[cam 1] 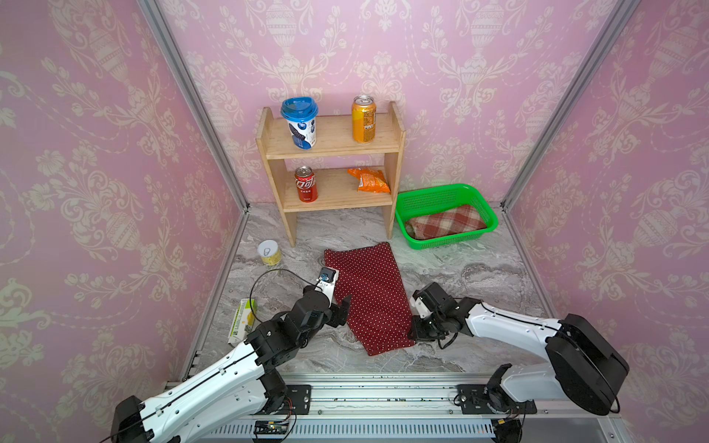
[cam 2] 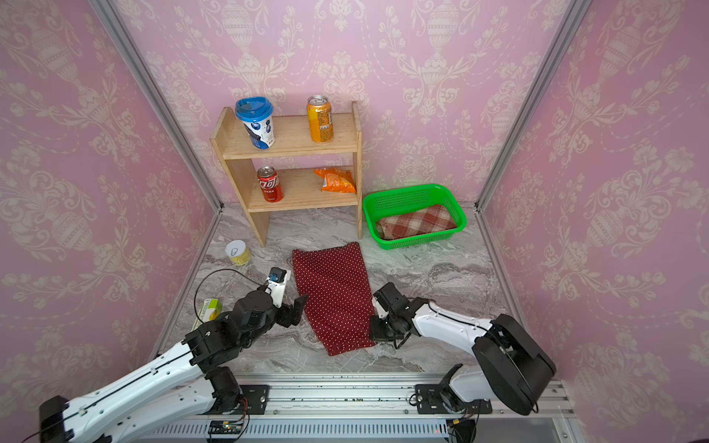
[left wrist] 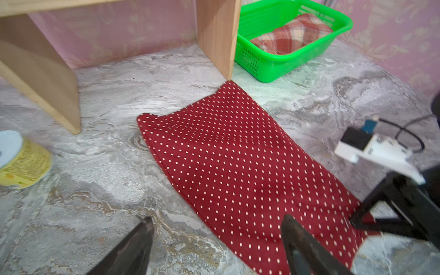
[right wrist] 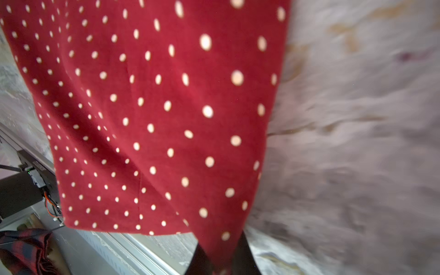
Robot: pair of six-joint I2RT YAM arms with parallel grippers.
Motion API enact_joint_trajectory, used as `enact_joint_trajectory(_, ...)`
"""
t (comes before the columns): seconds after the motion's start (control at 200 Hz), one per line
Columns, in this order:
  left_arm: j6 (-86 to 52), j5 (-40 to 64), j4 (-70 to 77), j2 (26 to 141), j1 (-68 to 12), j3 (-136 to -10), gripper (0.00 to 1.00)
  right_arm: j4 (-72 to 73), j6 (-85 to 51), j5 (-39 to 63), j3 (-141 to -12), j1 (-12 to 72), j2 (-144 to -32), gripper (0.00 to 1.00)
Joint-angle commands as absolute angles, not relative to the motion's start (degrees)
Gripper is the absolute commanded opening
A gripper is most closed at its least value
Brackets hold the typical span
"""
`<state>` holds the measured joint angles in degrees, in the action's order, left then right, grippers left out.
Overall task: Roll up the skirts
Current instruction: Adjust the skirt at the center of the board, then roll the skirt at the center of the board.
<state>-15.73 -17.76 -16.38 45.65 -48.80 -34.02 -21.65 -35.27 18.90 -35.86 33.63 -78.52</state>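
dotted skirt [cam 1: 368, 299] flat on table [cam 1: 479, 291], long axis running from arms toward shelf [cam 1: 395, 172]. right gripper [right wrist: 222, 254] pinched on near right corner; left gripper [left wrist: 217, 219] spread, hovering over left edge. plaid skirt [cam 1: 447, 222] rolled in basket [cam 1: 441, 191].

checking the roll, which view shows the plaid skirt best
Left wrist view: the rolled red, cream and tan plaid cloth skirt lies close and sharp in the green perforated plastic basket. Both top views show it smaller; right wrist view misses it.
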Motion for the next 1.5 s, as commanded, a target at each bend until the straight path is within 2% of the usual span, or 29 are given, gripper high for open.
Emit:
enact_joint_trajectory(0.0, -11.4, -11.1, -13.5, 50.0, -48.7, -35.5, 0.86, -28.7, -25.6, 19.9, -41.0, 24.2, -78.7, 0.0)
enact_joint_trajectory(0.11, -7.4, -9.0, -9.9, 56.4, -50.4, -37.9, 0.9, -30.7, -20.4, 23.9, -47.4, 13.7, -83.2, 0.0)
enact_joint_trajectory(0.21, 0.5, -3.1, -6.1, 63.6, -54.0, -40.6, 0.97, -31.3, -18.3, 26.7, -54.5, 7.8, -90.2, 0.0)
enact_joint_trajectory(0.33, 14.3, -8.1, -2.5, 75.3, -61.6, -45.2, 0.99, -30.9, -18.6, 30.2, -62.0, 4.7, -97.0, 0.0)
enact_joint_trajectory(0.355, 16.4, -9.9, -2.8, 77.8, -62.7, -46.6, 0.99, -31.3, -18.6, 31.0, -63.4, 4.5, -97.7, 0.1)
enact_joint_trajectory(0.425, 21.4, -12.8, -2.2, 83.1, -64.4, -49.4, 0.99, -30.7, -19.3, 32.9, -65.1, 4.4, -97.4, 0.55)
enact_joint_trajectory(0.465, 23.8, -13.2, -1.1, 85.1, -65.0, -50.1, 0.99, -30.1, -19.8, 33.1, -65.5, 4.4, -96.4, 0.73)
enact_joint_trajectory(0.525, 27.0, -13.0, 1.0, 86.6, -65.6, -50.6, 0.99, -30.2, -20.1, 33.0, -65.5, 4.2, -94.7, 0.86)
enact_joint_trajectory(0.56, 28.3, -12.8, 2.3, 87.3, -65.9, -50.6, 0.99, -30.1, -20.3, 33.0, -65.1, 3.9, -93.5, 0.89)
enact_joint_trajectory(0.741, 33.7, -11.8, 6.1, 91.4, -66.2, -51.1, 0.97, -27.2, -22.8, 33.1, -59.5, 0.6, -86.2, 0.92)
enact_joint_trajectory(0.971, 40.1, -11.1, 19.2, 95.7, -66.8, -47.7, 0.9, -22.1, -27.2, 34.0, -52.2, -5.1, -78.7, 0.93)
enact_joint_trajectory(1.351, 45.4, -5.6, 17.9, 105.1, -66.8, -52.2, 0.86, -22.6, -27.5, 35.4, -50.9, -8.5, -75.2, 0.93)
enact_joint_trajectory(1.496, 46.0, -6.4, 19.5, 107.8, -66.6, -52.8, 0.78, -22.2, -27.6, 35.7, -50.3, -9.2, -74.1, 0.93)
